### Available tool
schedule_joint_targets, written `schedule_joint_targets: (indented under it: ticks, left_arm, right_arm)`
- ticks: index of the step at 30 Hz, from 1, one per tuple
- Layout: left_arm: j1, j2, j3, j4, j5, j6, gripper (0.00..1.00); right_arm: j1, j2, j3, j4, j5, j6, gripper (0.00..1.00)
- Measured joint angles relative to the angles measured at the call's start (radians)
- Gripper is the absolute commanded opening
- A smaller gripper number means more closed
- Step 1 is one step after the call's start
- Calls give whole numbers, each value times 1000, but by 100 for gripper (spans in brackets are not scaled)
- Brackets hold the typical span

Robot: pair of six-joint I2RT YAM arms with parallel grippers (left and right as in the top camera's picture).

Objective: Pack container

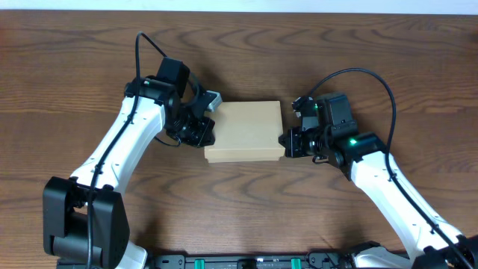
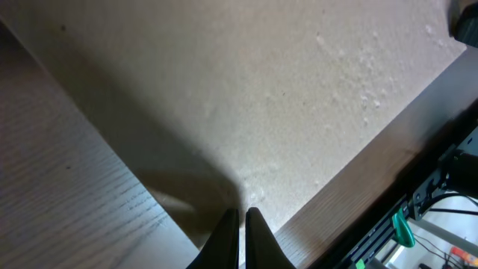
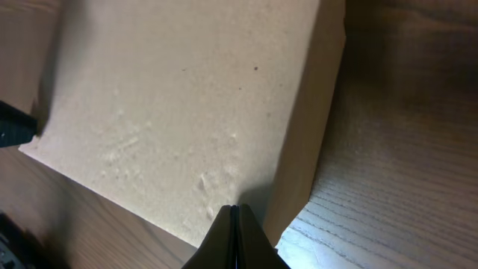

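I see the cardboard box point(image 1: 245, 131), lid down, directly between the left pincer point(image 1: 208, 128) and right pincer point(image 1: 286, 140). Both are closed and empty, tips at its edges. I judge it light, stiff and dentable: grip it across opposite side walls.

L gripper point(image 1: 204, 134), R gripper point(image 1: 286, 142) beside container point(image 1: 245, 128)

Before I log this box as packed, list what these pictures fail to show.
- Contents of the container: all views, the closed lid covers them.
- Tips of the left gripper, overhead view: hidden under its own wrist.
- Whether the right gripper touches the lid: right wrist view, the shut tips overlap it, contact unclear.
- Lid's hinge side: too fine to tell in any view.
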Motion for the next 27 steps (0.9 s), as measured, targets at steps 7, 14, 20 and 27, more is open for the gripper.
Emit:
schedule_joint_targets:
  ticks: [7,14,20,27]
  left_arm:
    - [0,0,-37,21,-5,-1,6]
    - [-1,0,-40,19,-26,-26,6]
    - [0,-38,-43,-4,-48,-45,6]
    - [-24,-315,-53,-101,-71,-60,6]
  right_arm:
    - [0,28,0,0,-1,2,1]
    - [0,27,0,-5,-16,2,1]
    - [0,-44,25,-133,-30,6,1]
    - [0,-333,93,-362,21,6,2]
